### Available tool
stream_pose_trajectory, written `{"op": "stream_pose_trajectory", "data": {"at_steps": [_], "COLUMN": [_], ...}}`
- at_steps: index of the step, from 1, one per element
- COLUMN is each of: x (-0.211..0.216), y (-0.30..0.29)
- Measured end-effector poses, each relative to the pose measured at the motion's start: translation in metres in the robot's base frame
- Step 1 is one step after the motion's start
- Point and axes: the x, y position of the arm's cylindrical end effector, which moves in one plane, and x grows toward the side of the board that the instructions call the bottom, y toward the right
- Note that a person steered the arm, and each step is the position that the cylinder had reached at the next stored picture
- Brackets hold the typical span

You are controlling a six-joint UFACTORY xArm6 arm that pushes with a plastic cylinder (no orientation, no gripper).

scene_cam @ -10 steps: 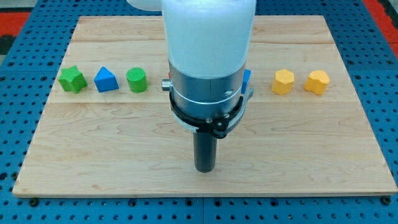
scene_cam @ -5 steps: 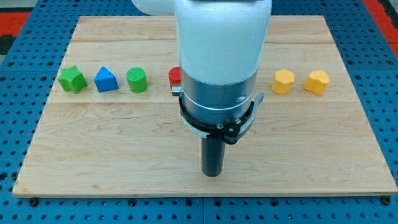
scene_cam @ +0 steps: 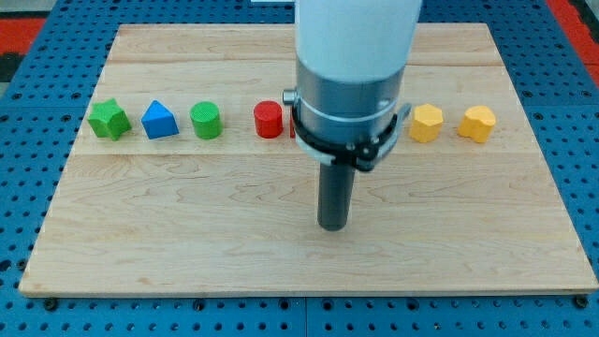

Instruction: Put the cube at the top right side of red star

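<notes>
My tip rests on the wooden board, below the middle of the row of blocks and touching none of them. The arm's body hides the row between the red cylinder and the yellow blocks. No cube or red star shows clearly. Only a thin red sliver peeks out at the arm's left edge, just right of the red cylinder.
On the view's left stand a green star-like block, a blue triangular block and a green cylinder. On the right are two yellow blocks. All lie in one row.
The arm and tip have moved to the view's right and slightly up. The red cylinder has come into view. The blue block seen at the arm's right edge earlier is now hidden.
</notes>
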Motion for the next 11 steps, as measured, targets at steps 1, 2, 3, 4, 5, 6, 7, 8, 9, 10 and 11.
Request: {"op": "stream_pose_trajectory", "data": {"at_steps": [1, 2, 3, 4, 5, 6, 7, 8, 9, 10, 11], "x": [-0.037, -0.067, -0.103, -0.145, -0.179, -0.188, -0.188, -0.189, -0.205, -0.224, -0.201], "y": [0.000, 0.006, 0.024, 0.033, 0.054, 0.077, 0.091, 0.104, 0.119, 0.120, 0.123]}}
